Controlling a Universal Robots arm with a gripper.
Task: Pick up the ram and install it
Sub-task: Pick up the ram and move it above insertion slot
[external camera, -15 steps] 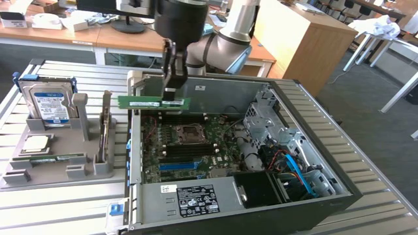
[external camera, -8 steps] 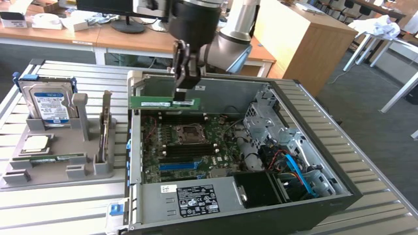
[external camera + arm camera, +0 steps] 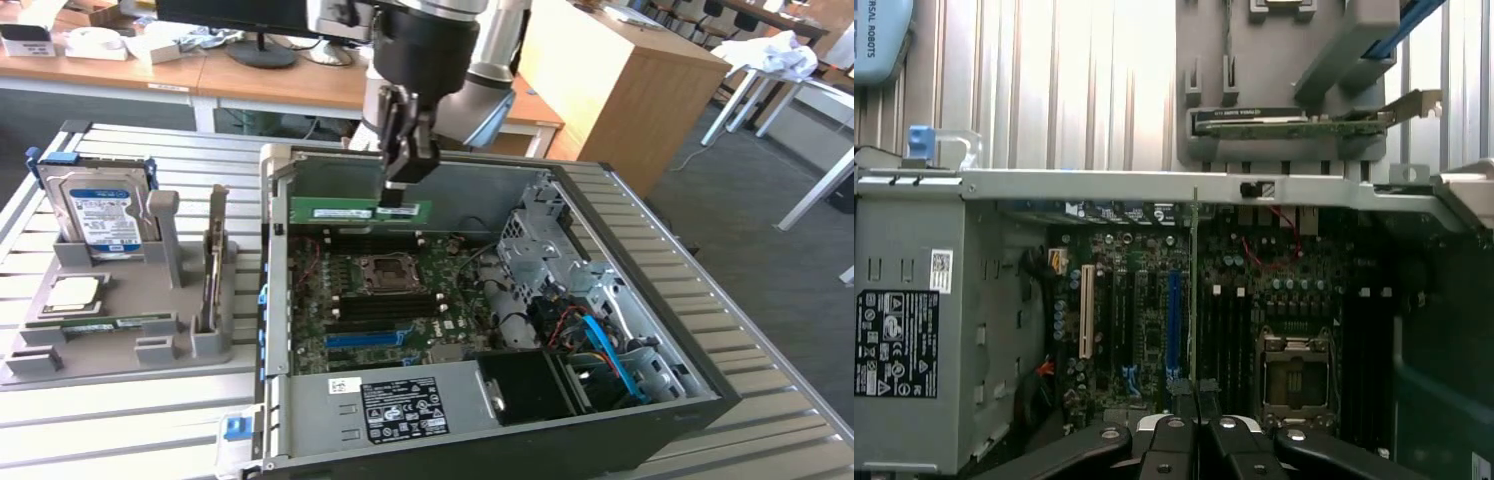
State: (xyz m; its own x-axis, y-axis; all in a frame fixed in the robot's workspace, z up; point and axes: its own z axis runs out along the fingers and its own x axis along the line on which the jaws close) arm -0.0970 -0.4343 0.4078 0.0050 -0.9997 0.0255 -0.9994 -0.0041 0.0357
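Wooden desks stand behind a ribbed grey metal tabletop (image 3: pixel 134 420) carrying an open black computer case (image 3: pixel 694 405). Over the case's green motherboard (image 3: pixel 314 350), near the case's far wall, the long slim green ram stick (image 3: pixel 350 211) hangs level. Its long axis runs across the case from the exterior view's left to right, one long edge down. The gripper (image 3: pixel 402 203) has its fingers clenched on the stick, toward its right-hand end.

The wrist view shows the stick edge-on as a thin line parallel to the long blue plastic slot (image 3: pixel 1173 320) and just beside it.

Beside the case, a grey plastic fixture (image 3: pixel 200 340) holds a silver hard drive (image 3: pixel 91 212) and a second green stick (image 3: pixel 118 324).
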